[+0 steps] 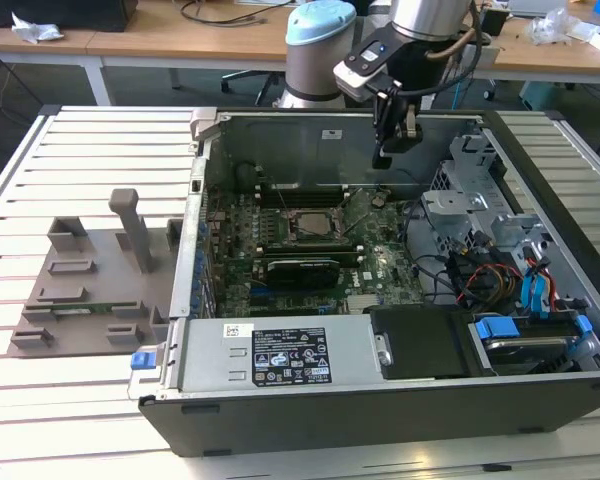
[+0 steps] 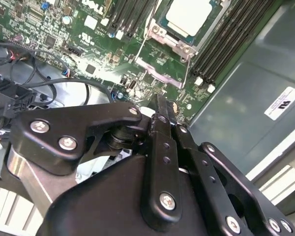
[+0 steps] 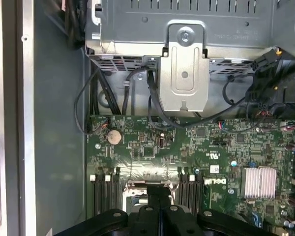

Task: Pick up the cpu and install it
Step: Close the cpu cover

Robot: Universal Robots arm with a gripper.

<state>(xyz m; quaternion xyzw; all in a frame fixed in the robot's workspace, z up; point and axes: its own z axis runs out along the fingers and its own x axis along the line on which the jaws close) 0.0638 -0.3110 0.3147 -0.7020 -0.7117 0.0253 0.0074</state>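
The cpu (image 1: 315, 225), its silvery-grey top facing up, sits in the socket at the centre of the green motherboard (image 1: 380, 265) inside an open computer case (image 1: 380, 412). In the second wrist view the chip (image 2: 191, 17) lies square in the socket, with a thin metal frame (image 2: 160, 69) and its wire lever just beside it on the side nearer the gripper.

The arm's black gripper (image 1: 383, 158) hangs above the motherboard near the case's back wall, its fingers pressed together with nothing between them. Both wrist views show the fingertips meeting in one closed line (image 2: 160, 101) (image 3: 160, 189), clear of the board below.

In the exterior view the cpu lies at about 7 o'clock from the gripper, apart from it and lower, with dark memory slots (image 1: 280, 190) just beside the socket. A metal drive cage (image 1: 460, 200) stands at about 4 o'clock from the gripper. Outside the case, at 9 o'clock from the cpu, a grey plastic fixture block (image 1: 90, 290) rests on the slatted white table (image 1: 80, 140).
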